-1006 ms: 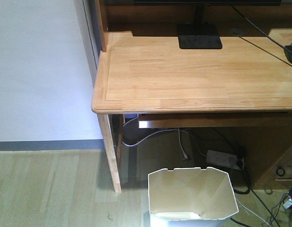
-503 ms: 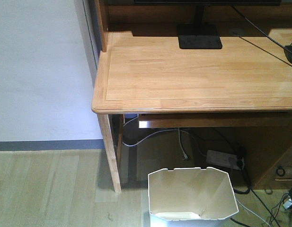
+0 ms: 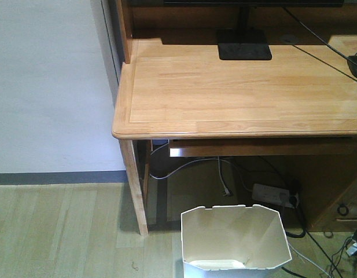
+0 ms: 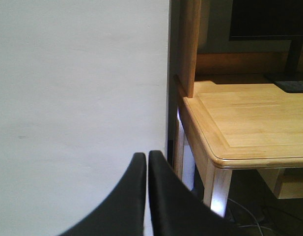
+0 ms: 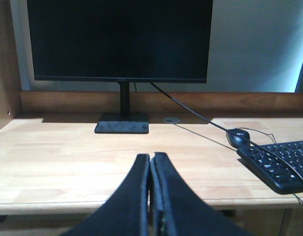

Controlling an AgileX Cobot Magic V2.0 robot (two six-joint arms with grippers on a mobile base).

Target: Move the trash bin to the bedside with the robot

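Observation:
The white faceted trash bin (image 3: 233,237) stands on the wooden floor under the front edge of the light wooden desk (image 3: 236,87), at the bottom of the front view, open-topped with a notched rim. The bed is out of view. My left gripper (image 4: 147,156) is shut and empty, facing the white wall beside the desk's left corner. My right gripper (image 5: 151,157) is shut and empty, held just before the desk's front edge and facing the black monitor (image 5: 119,39). Neither gripper shows in the front view.
A white wall (image 3: 51,87) with a dark baseboard lies left. The desk leg (image 3: 135,188) stands just left of the bin. Cables and a power strip (image 3: 273,196) lie under the desk. A mouse (image 5: 238,136) and keyboard (image 5: 281,164) sit at the desk's right.

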